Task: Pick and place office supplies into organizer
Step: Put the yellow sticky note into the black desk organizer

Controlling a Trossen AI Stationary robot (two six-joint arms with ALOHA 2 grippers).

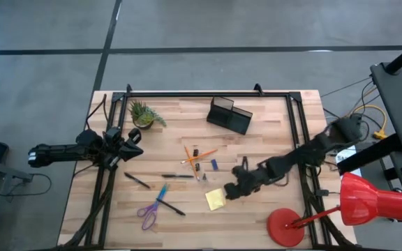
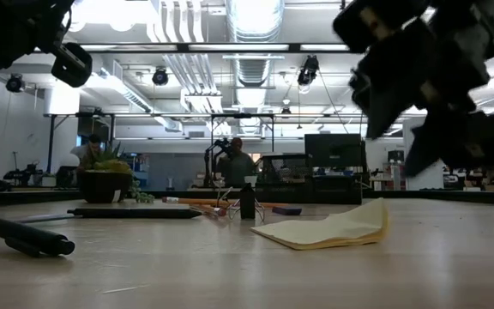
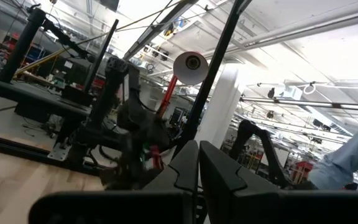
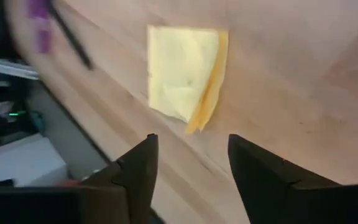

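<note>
The yellow sticky-note pad (image 1: 215, 199) lies flat near the table's near edge, and its top sheets curl up at one side (image 2: 333, 230). My right gripper (image 1: 230, 191) hovers open just to the right of and above it. In the right wrist view the pad (image 4: 182, 74) lies ahead of the gripper (image 4: 191, 149), apart from the fingers. The purple scissors (image 1: 149, 213), black pens (image 1: 177, 176) and orange pencils (image 1: 194, 155) lie on the table. The black organizer (image 1: 230, 115) stands near the far edge. My left gripper (image 1: 132, 145) waits shut at the table's left.
A small potted plant (image 1: 143, 115) stands at the far left of the table. The red desk lamp (image 1: 354, 202) stands at the near right corner, its base (image 1: 287, 226) close to my right arm. A black pen (image 2: 20, 236) lies near the low camera.
</note>
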